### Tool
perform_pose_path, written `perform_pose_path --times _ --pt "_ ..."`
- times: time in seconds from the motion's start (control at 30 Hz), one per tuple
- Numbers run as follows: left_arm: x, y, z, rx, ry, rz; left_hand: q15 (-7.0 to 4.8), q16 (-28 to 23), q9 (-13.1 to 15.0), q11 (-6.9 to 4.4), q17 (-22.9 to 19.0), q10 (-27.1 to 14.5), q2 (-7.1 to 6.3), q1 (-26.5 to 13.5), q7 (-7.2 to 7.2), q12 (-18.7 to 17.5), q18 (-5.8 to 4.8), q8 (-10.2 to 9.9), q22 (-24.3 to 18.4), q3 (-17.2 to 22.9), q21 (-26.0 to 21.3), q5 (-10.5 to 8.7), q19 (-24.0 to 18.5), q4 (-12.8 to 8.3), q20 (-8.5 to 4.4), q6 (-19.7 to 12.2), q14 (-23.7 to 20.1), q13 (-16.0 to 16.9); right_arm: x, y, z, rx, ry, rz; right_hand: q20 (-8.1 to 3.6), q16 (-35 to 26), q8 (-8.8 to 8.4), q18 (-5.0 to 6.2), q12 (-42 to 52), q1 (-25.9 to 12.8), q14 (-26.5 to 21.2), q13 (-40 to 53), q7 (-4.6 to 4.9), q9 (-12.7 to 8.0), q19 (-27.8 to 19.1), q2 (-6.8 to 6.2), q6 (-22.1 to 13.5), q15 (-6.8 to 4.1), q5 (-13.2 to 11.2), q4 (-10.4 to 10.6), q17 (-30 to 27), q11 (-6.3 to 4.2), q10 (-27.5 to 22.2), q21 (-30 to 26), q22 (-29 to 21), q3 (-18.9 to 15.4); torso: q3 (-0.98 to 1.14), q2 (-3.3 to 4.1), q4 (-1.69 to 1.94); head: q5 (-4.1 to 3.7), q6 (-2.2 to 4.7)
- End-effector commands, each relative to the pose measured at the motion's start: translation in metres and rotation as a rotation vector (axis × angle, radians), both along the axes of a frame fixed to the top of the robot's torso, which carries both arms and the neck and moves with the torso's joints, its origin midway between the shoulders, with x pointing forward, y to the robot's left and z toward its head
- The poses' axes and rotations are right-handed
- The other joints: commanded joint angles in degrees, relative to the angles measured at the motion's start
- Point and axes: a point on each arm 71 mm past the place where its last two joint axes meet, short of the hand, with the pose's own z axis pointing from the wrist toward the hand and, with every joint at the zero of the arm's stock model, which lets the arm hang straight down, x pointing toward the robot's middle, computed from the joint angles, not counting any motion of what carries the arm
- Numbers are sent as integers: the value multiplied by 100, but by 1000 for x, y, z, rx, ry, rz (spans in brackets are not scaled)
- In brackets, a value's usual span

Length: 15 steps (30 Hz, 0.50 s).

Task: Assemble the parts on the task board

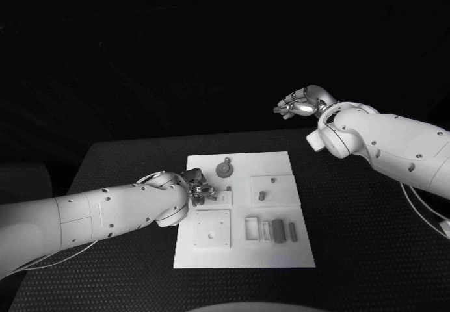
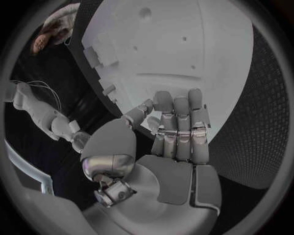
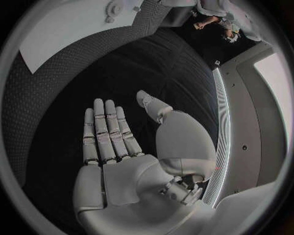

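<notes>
Nearest the head cam, the left arm (image 1: 103, 211) is seen coming in low across the worktop (image 1: 365, 234), w/ the left hand (image 1: 199, 187) set down at the left edge of the task board (image 1: 281, 253). Whether anything is pinched there cannot be told from this view; the fingers look bunched over the board's edge. Grey parts (image 1: 281, 230) are laid side by side in the board's lower right quarter, just beside a rectangular frame (image 1: 252, 227); a round part (image 1: 225, 169) sits near the top, close to the left hand, and a small peg (image 1: 261, 194) stands mid-right. A square plate w/ holes (image 1: 212, 228) is placed just below the left hand. The right hand (image 1: 302, 103) is held high, beyond the board's far right corner and well apart from every part, prob. parked out of the way.

Left wrist view: left hand (image 2: 178, 132) is shown w/ fingers bent and thumb tip closed up to the index fingertip, nothing clearly seen in it. The board (image 2: 183, 54) lies right beyond the fingertips, and a grasp on a part is judged to be in hand, not just a reach.

Right wrist view: right hand (image 3: 113, 142) is shown flat and spread, palm bare, nothing held. Dark worktop (image 3: 80, 88) lies beneath it; a corner of the board (image 3: 73, 29) and a toothed round part (image 3: 114, 9) are seen far off, well apart from the fingers.
</notes>
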Motion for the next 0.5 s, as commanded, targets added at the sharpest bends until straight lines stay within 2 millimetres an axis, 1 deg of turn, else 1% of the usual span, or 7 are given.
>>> perform_pose_path --times 0.03,0.17,0.3,0.33,0.37,0.4,0.5 --pt "-1 -2 -1 -2 9 -7 -27 27 -5 -250 -10 -246 -57 -6 -336 27 52 -24 111 -1 -36 -21 54 33 1 524 -5 -1 0 1 0 0 -1 16 -12 -28 9 -105 -36 -33 -39 -10 103 -7 -47 -9 -36 18 -13 30 9 21 15 -24 11 -21 -3 -2 1 -2 4" --pt "-1 -2 -1 -2 11 -8 -28 31 -5 -251 -13 -248 -69 -7 -337 29 53 -25 111 -10 -38 -21 54 36 0 525 -6 -1 0 1 0 0 -1 15 -13 -30 9 -106 -35 -33 -41 -12 103 -9 -48 -10 -36 19 -12 31 10 21 15 -26 14 -21 -4 -3 0 0 1" --pt "-1 -2 -1 -2 11 -10 -29 42 -5 -250 -26 -254 -127 -30 -336 36 51 -31 113 -59 -45 -20 56 61 -1 525 -12 -3 0 1 0 0 0 15 -13 -32 9 -107 -35 -33 -43 -15 103 -10 -50 -12 -37 20 -13 33 11 21 15 -28 17 -23 -4 -2 2 -4 -5" --pt "-1 -2 -1 -2 11 -10 -28 52 -2 -248 -34 -263 -93 -63 -333 41 49 -35 117 -161 -49 47 52 30 -2 521 -22 -4 0 1 0 0 -1 15 -13 -33 9 -108 -35 -33 -44 -16 103 -11 -51 -13 -38 20 -13 34 11 21 14 -29 18 -23 -4 -2 2 -5 -5" --pt "-1 -2 -1 -2 11 -10 -26 66 8 -245 -39 -272 -21 -122 -329 49 48 -36 124 -337 -52 248 42 -58 -1 513 -34 -1 0 1 0 0 -1 15 -13 -33 9 -108 -35 -33 -44 -16 104 -11 -52 -13 -38 20 -13 34 11 21 14 -29 19 -24 -4 -2 2 -5 -5" --pt "-1 -2 -1 -2 12 -11 -30 84 16 -250 -61 -286 55 -158 -330 57 49 -43 119 -557 -64 387 34 -191 -3 509 -49 -6 0 1 0 0 -1 14 -13 -35 9 -109 -35 -34 -46 -18 104 -12 -53 -14 -38 21 -13 35 11 22 14 -31 21 -25 -4 0 2 -4 -4" --pt "-1 -3 -1 -2 12 -11 -32 89 15 -248 -71 -288 32 -162 -333 59 49 -48 116 -603 -71 389 34 -217 -4 508 -52 -9 0 1 0 2 0 14 -13 -40 10 -111 -35 -34 -52 -22 104 -14 -57 -16 -40 24 -13 37 11 22 12 -34 25 -26 -5 1 2 -4 2"
